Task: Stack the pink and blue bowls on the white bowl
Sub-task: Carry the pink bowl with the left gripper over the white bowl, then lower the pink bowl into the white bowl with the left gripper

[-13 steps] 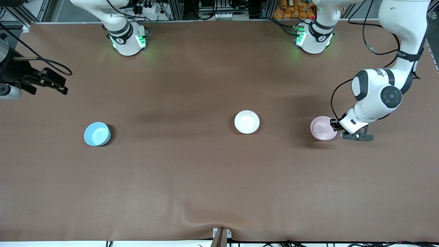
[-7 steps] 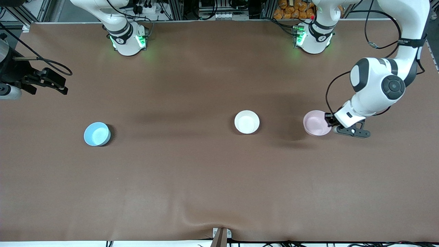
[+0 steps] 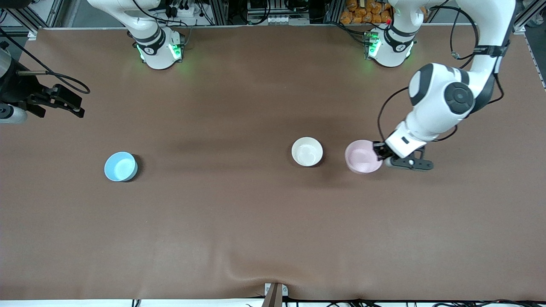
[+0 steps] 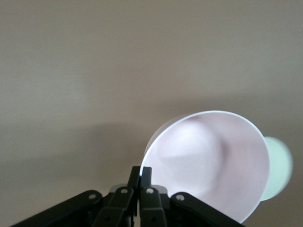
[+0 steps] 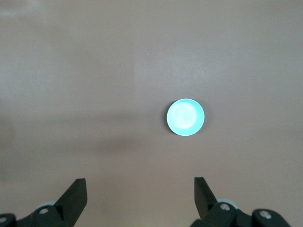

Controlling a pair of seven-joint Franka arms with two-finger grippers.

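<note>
My left gripper (image 3: 378, 152) is shut on the rim of the pale pink bowl (image 3: 361, 157) and holds it tilted well above the table, close beside the white bowl (image 3: 307, 151), toward the left arm's end. In the left wrist view my left gripper (image 4: 140, 173) pinches the pink bowl's (image 4: 213, 163) rim, and the white bowl (image 4: 280, 165) peeks out past it. The sky blue bowl (image 3: 120, 166) stands on the table toward the right arm's end. My right gripper (image 3: 68, 102) waits open and empty high over that end; its wrist view shows the right gripper (image 5: 139, 194) and the blue bowl (image 5: 185, 117) below.
The brown mat (image 3: 239, 221) covers the whole table and has a small wrinkle at its near edge by a metal bracket (image 3: 275, 293). The two arm bases (image 3: 160, 49) (image 3: 390, 47) stand along the edge farthest from the front camera.
My left gripper has lifted the pink bowl off the table and carried it toward the white bowl, from well apart to close beside it. The right arm has not moved.
</note>
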